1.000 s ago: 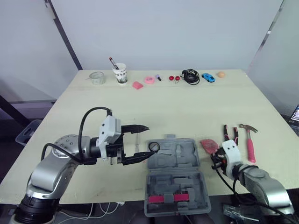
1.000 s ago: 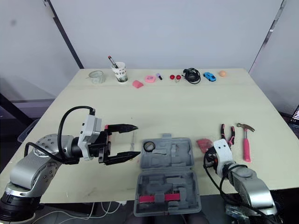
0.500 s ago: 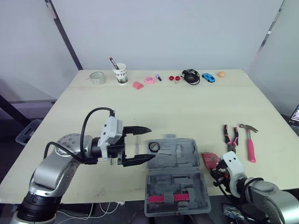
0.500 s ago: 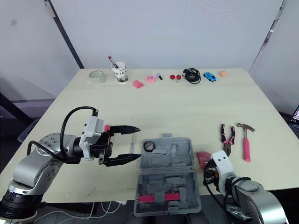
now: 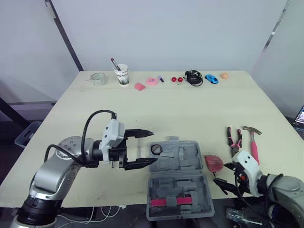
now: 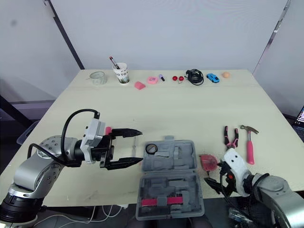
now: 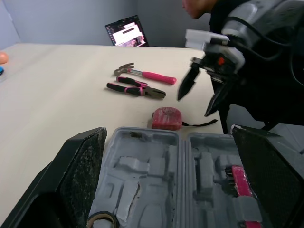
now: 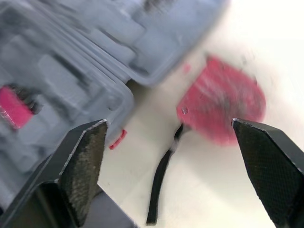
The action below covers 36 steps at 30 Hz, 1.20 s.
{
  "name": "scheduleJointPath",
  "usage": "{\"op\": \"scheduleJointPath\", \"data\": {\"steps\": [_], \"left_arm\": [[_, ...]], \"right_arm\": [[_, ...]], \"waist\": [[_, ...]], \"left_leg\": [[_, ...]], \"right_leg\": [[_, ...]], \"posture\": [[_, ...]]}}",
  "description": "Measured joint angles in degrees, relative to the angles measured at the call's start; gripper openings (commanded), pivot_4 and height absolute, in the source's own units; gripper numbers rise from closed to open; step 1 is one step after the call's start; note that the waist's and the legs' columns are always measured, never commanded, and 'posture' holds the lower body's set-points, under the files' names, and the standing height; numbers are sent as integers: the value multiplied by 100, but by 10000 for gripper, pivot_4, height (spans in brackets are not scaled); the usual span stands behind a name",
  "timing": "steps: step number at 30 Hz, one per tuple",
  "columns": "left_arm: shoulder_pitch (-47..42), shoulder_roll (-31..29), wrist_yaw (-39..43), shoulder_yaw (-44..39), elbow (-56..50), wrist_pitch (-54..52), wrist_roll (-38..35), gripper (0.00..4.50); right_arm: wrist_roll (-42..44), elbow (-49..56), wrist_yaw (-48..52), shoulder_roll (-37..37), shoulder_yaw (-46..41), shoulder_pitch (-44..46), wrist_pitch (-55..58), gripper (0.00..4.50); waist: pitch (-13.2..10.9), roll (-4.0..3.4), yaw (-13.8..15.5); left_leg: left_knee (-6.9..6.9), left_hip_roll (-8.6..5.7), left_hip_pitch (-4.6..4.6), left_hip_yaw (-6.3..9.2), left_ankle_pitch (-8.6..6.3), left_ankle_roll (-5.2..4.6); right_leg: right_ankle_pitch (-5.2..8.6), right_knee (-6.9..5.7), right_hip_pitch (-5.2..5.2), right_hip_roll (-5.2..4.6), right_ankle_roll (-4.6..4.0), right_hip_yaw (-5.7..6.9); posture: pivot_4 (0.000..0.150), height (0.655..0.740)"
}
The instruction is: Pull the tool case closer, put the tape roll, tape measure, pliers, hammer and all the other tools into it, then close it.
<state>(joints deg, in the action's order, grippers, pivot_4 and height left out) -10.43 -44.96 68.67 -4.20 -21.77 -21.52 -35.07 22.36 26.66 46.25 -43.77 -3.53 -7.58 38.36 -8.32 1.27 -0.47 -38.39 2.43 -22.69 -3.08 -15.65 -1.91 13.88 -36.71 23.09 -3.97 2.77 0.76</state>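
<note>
Both spread: left jaws beside tool case rim, right jaws near tape measure.

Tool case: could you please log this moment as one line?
left hand: open beside tool case | right hand: open near tape measure | tape roll: in case | pliers, hammer: outside

Table holds open case, pliers, hammer (pink-handled)
</note>
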Motion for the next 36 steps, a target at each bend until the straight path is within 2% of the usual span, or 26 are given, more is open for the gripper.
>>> {"op": "scheduleJointPath", "data": {"steps": [6,10,11,14,18,23,30,36], "left_arm": [[3,0,523,7,297,371,0,45000],[-13,-7,757,12,411,519,-1,45000],[-94,-77,1133,40,566,661,-2,45000],[-313,-168,1531,67,850,829,6,45000],[-511,-197,1749,82,1029,962,9,45000],[-532,-196,1753,85,1105,990,10,45000],[-510,-195,1743,92,1106,1038,19,45000],[-300,-197,1697,80,954,1012,15,45000]], "right_arm": [[-370,-1172,1048,-157,253,622,-1798,44492],[-492,-1573,1391,-160,439,866,-2297,44492],[-786,-2290,1857,-174,781,1502,-2919,44492],[-1139,-3055,2249,-215,1189,2150,-3198,44492],[-1407,-3517,2446,-193,1463,2496,-3252,44492],[-1571,-3903,2546,-142,1600,2560,-3511,44492],[-1932,-4844,2706,-83,1674,2827,-4464,44492],[-2172,-5577,2710,247,1785,3274,-4803,44492]], "waist": [[-3,4,2],[-6,2,24],[-13,1,4],[-14,1,-2],[-16,-1,40],[-16,-2,43],[-16,-3,34],[-17,-4,-16]], "left_leg": [[-1,0,1,1,0,0],[-1,0,-1,2,0,0],[-5,0,5,-3,1,0],[-5,0,4,-2,1,0],[-4,0,0,0,1,0],[-5,0,0,-2,1,0],[-6,0,2,-5,1,0],[-5,1,4,-18,2,0]], "right_leg": [[-1,-1,-1,2,0,1],[-13,0,-1,1,20,2],[-13,-2,-3,2,18,-2],[-14,-3,-3,4,18,-1],[-14,-2,-3,3,19,2],[-15,-2,-3,3,20,0],[-15,-4,-3,3,20,-1],[-15,-6,-3,4,20,-3]], "posture": [[1500,7400],[1500,7400],[1500,7400],[1500,7400],[1500,7400],[1500,7400],[1500,7400],[1500,7400]]}}
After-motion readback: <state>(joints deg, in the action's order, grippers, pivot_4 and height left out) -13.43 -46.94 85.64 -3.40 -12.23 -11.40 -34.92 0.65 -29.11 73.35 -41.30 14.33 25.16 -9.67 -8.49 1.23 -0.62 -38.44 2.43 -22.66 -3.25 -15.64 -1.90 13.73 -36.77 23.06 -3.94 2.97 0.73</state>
